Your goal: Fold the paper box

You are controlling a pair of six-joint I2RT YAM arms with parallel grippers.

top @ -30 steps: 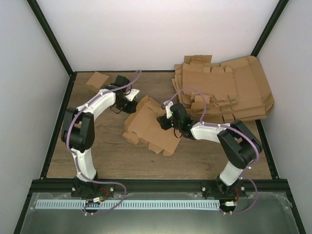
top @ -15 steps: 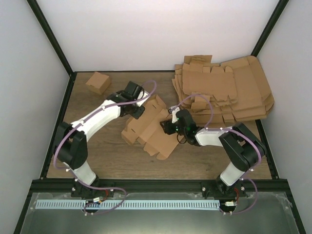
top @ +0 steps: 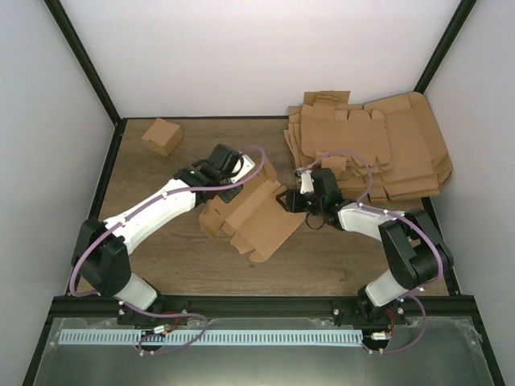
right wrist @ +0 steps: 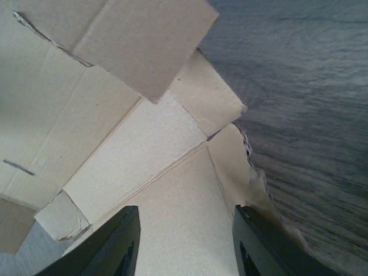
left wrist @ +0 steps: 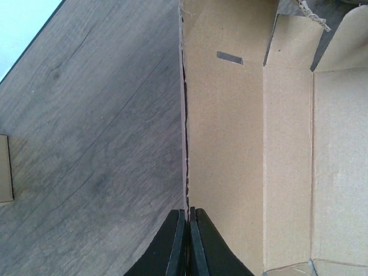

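Here the paper box (top: 259, 219) lies near the middle of the wooden table (top: 161, 257), between the two arms, only half formed. Part of it is raised into walls and the rest spreads flat toward the near edge. Seen through the left wrist camera, its inside is bare brown cardboard: an upright wall, creased panels, and a narrow slot (left wrist: 229, 57) cut in one panel.

The left gripper (top: 244, 182) reaches in from the far left side of the box. Its jaws are pressed together, and the thin top edge of the upright wall runs straight into the seam between them, so we read it as pinching that wall.

The right gripper (top: 287, 201) meets the box at its right side. Its fingers (right wrist: 118, 244) stand partway apart with a pale cardboard panel spanning the gap between them. A ragged flap edge sits against the right finger. We cannot tell whether the pads actually press on the panel.

A small closed box (top: 162, 136) sits apart at the far left corner of the table. A stack of flat cardboard blanks (top: 378, 153) fills the far right corner, just beyond the right arm.
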